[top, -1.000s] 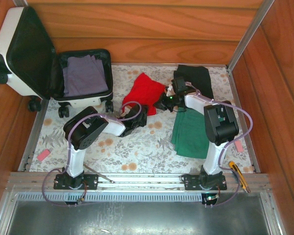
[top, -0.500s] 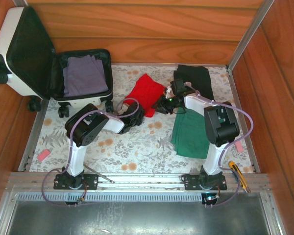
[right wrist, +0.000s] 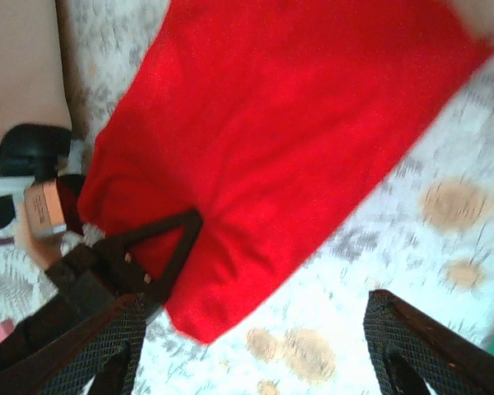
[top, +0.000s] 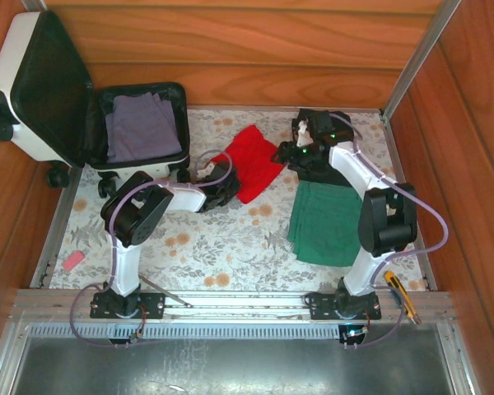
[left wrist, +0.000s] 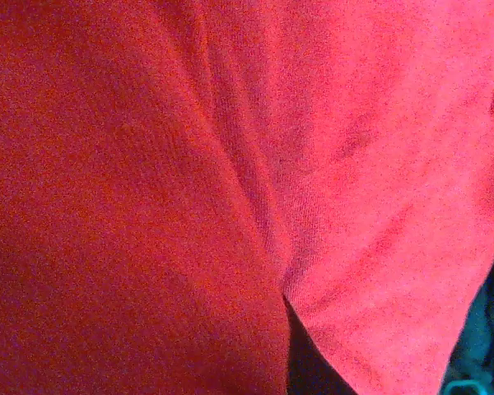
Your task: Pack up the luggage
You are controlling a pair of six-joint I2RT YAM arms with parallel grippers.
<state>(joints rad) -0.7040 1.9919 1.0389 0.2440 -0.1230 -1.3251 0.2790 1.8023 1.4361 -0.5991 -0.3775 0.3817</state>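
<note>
Left fingers (top: 227,188) are pinching the red cloth's (top: 251,160) near-left corner, right fingers (right wrist: 412,337) are gaping empty; lifting it clear before carrying to the open luggage (top: 20,90), far left, seems wise.

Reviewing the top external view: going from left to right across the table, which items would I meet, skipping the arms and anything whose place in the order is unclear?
luggage → red cloth → green cloth → yellow cutter
</note>
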